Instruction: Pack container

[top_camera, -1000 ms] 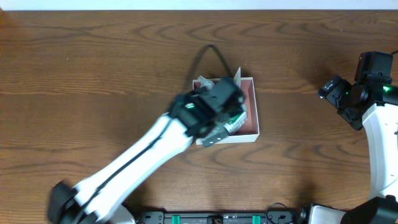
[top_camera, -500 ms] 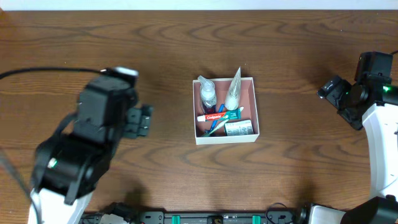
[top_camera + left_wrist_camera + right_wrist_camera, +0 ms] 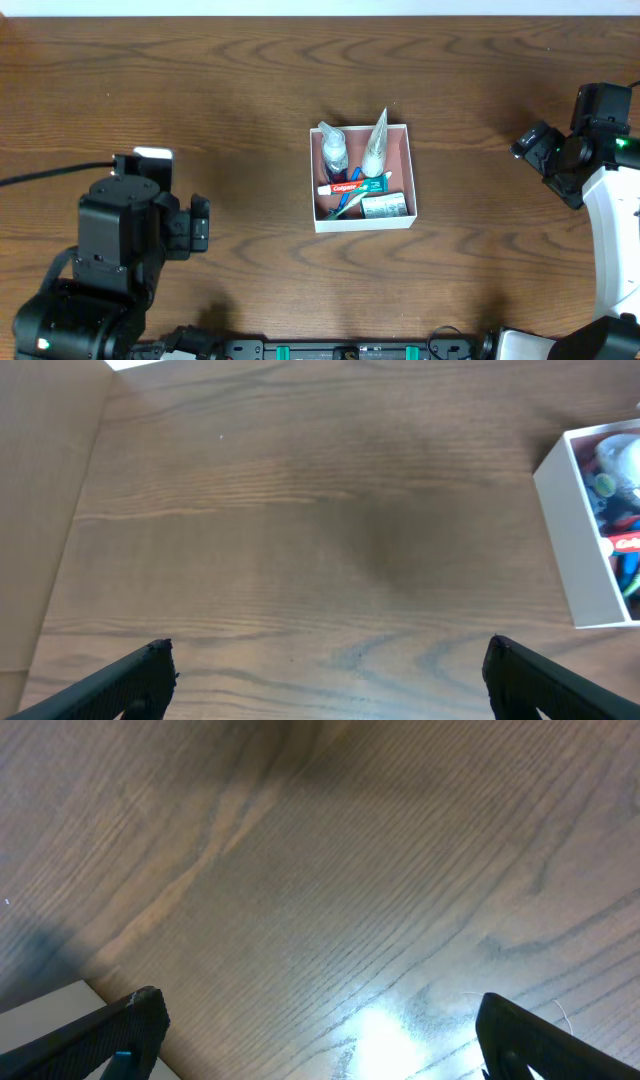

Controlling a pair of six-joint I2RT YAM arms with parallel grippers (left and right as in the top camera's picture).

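The container (image 3: 404, 130), a square shallow box with white walls and a pinkish-brown inside, sits at the table's middle. It holds a small clear bottle (image 3: 334, 150), a white tube (image 3: 374, 148), a red and white toothpaste tube (image 3: 345, 186), a toothbrush and a white packet (image 3: 385, 206). Its left wall shows at the right edge of the left wrist view (image 3: 575, 525). My left gripper (image 3: 200, 222) is open and empty, far left of the container; both fingertips frame bare wood (image 3: 328, 665). My right gripper (image 3: 530, 145) is open and empty, far right of the container, over bare wood (image 3: 320, 1020).
The brown wooden table (image 3: 250, 90) fills the view, with a pale edge along the back. A black cable (image 3: 40, 178) runs off the left side from the left arm. A white corner (image 3: 50, 1005) shows at the lower left of the right wrist view.
My left arm has drawn back from over the container to the lower left, leaving the packed items uncovered. The right arm has not moved.
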